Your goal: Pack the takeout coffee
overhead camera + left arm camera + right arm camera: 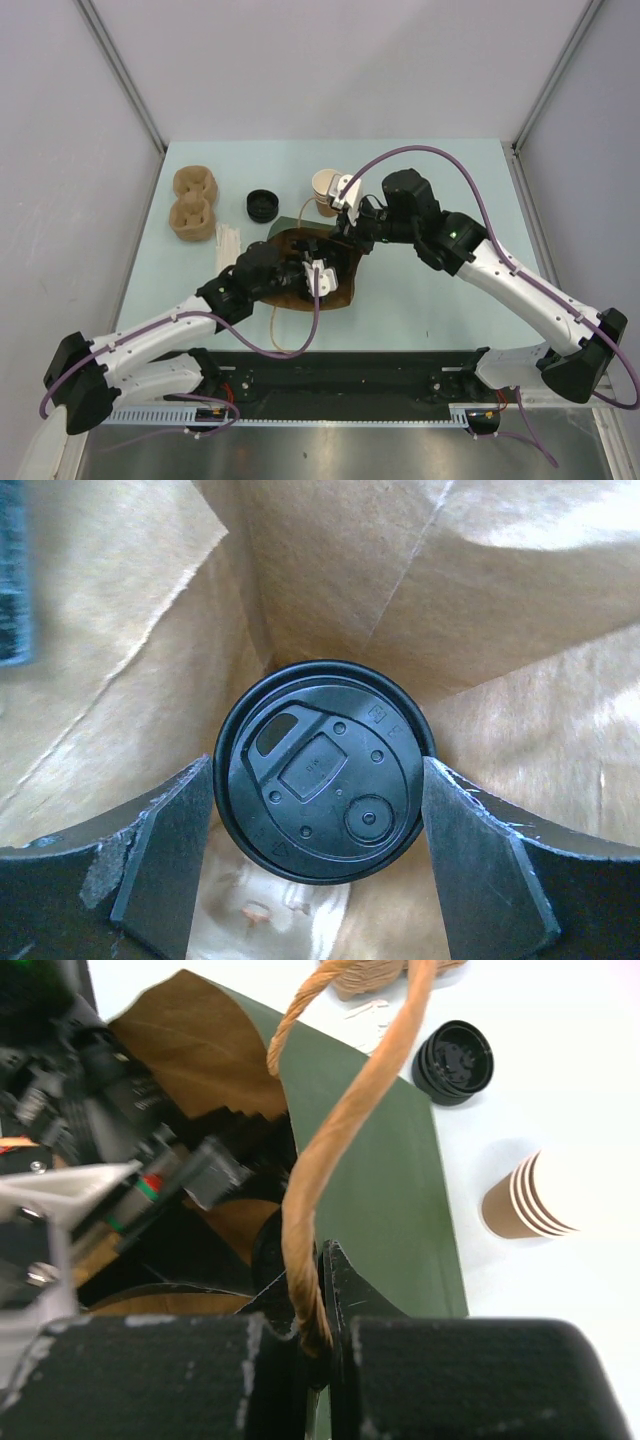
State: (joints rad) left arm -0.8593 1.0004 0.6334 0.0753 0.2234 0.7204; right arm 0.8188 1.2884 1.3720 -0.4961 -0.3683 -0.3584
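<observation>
The coffee cup [325, 770] sits inside the bag [390, 1180], between the left gripper's [320, 790] spread fingers; whether they grip it, I cannot tell. The right gripper [325, 1300] pinches the handle [350, 1110]. A snagged finger on lifting out could tip the cup.

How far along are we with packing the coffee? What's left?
Done: the lidded takeout coffee sits down inside the green paper bag. In hand: the left gripper flanks its lid, seemingly clamped on it; the right gripper is shut on the bag's twisted handle. Left: release the cup, withdraw the left arm, let go of the handle. Whether the cup rests on the bag's floor is not visible.
</observation>
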